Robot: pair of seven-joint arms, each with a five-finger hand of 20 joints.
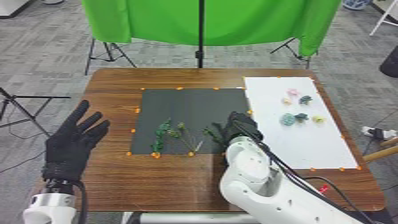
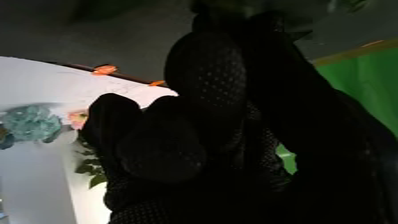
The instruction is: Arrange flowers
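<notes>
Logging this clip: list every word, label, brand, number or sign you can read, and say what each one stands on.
None: no readable text on the dark sheet, the white sheet or the wooden table.
Dark spots on the white right arm: too small to tell whether any is print.

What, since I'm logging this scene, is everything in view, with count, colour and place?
Table: one, brown, centre
Dark sheet: one, mid-table
White sheet: one, right side
Orange markers: many, around both sheets
Flower heads: about six, pink, teal, yellow, on white sheet
Leafy stems: a few, green, on dark sheet
Cloth: one, green, behind table
Stands: several, black, around table
Left hand: one, black, over table's left edge
Right hand: one, black, at dark sheet's right edge
</notes>
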